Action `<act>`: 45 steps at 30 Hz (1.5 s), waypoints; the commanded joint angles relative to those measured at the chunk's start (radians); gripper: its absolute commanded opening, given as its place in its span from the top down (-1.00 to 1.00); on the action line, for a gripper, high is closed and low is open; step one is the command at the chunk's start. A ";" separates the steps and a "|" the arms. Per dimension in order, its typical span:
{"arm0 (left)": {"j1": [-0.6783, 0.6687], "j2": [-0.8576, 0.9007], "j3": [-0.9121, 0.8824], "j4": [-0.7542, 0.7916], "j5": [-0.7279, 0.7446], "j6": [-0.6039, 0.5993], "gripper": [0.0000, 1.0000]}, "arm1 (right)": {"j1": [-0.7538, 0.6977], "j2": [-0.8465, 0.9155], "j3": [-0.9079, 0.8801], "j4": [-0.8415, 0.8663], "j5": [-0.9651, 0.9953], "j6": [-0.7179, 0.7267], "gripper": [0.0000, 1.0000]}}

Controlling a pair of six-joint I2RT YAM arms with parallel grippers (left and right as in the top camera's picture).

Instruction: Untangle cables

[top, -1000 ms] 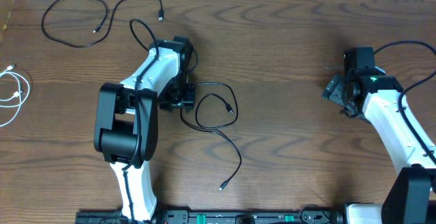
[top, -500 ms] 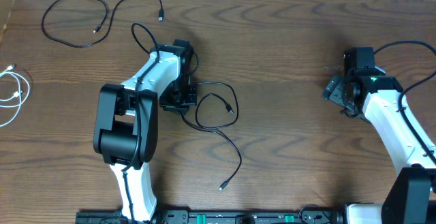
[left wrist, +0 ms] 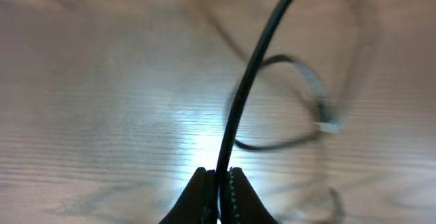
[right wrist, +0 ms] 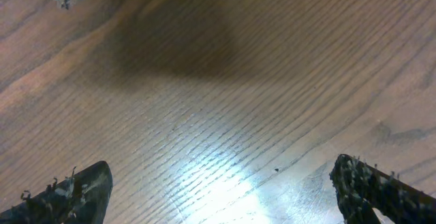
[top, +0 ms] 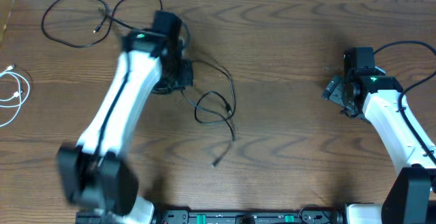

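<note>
- Grip: you are pinching the black cable (left wrist: 254, 67) between the closed fingers of the left gripper (left wrist: 219, 183); its loop is trailing across the middle of the table (top: 293, 163).
- Right gripper (right wrist: 218, 186) is idling, fingers apart, well away.
- Be pulling quickly, watching that loop for knots.

A dark wood-grain table (top: 293, 156) carries three thin cables: a black cable (top: 71, 46) in a wide loop at the far left corner, a white cable (top: 28, 91) coiled at the left edge (partly out of view), and a second black cable (top: 234, 137) looped loosely near the middle
</note>
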State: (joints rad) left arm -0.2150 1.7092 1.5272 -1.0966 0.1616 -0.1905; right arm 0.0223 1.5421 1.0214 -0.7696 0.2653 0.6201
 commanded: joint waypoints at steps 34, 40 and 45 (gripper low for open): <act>-0.253 -0.429 0.018 0.098 0.275 -0.169 0.85 | -0.002 0.000 0.001 0.510 -1.666 -0.421 -0.99; -0.253 -0.429 0.018 0.121 0.276 -0.223 0.86 | 0.022 0.000 0.001 0.494 -1.770 -0.539 -0.98; -0.253 -0.430 0.018 0.143 0.277 -0.274 0.86 | 0.098 0.000 0.001 0.386 -1.617 -0.669 -0.99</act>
State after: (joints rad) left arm -0.4667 1.2892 1.5379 -0.9627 0.4427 -0.4099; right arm 0.0715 1.5429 1.0199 -0.3454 -1.4029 0.0776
